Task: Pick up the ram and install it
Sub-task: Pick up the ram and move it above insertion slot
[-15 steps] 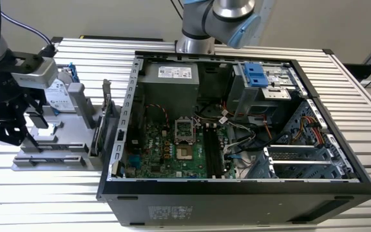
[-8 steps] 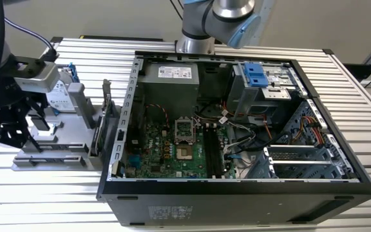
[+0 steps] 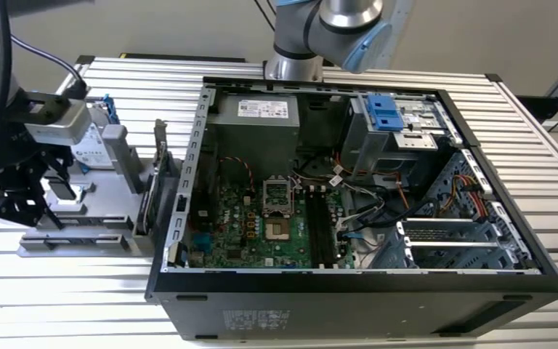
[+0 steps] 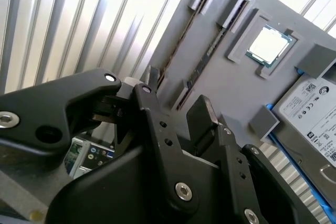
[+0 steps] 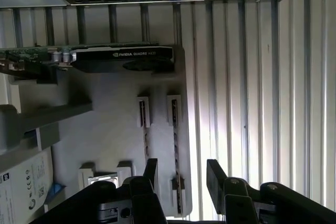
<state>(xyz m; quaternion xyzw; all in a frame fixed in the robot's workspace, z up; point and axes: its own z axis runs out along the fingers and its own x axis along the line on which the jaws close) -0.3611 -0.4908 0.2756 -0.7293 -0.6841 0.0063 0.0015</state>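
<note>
We see the gripper (image 5: 184, 176) with its two black fingers spread fairly wide and nothing held between them. In the first wrist view the ram (image 5: 175, 150) stands on edge in a slot of the grey tray (image 5: 115, 129). It lies straight beyond the gap between the fingers, apart from both. A second thin stick (image 5: 145, 129) sits in the neighbouring slot, just beside it and off to one finger's side. Further past the fingertips we make out a graphics card (image 5: 126, 59) resting across the tray.

The second wrist view shows more fully what the first shows only in part: a square processor chip (image 4: 268, 45) in its recess and a silver hard drive (image 4: 310, 114) in a blue frame. Both lie beyond the two slots.

The exterior view gives us the wider layout. There the hand hangs over the tray, and the open computer case (image 3: 357, 280) lies well apart from it on the slatted table (image 3: 259, 305), towards the exterior view's right.
</note>
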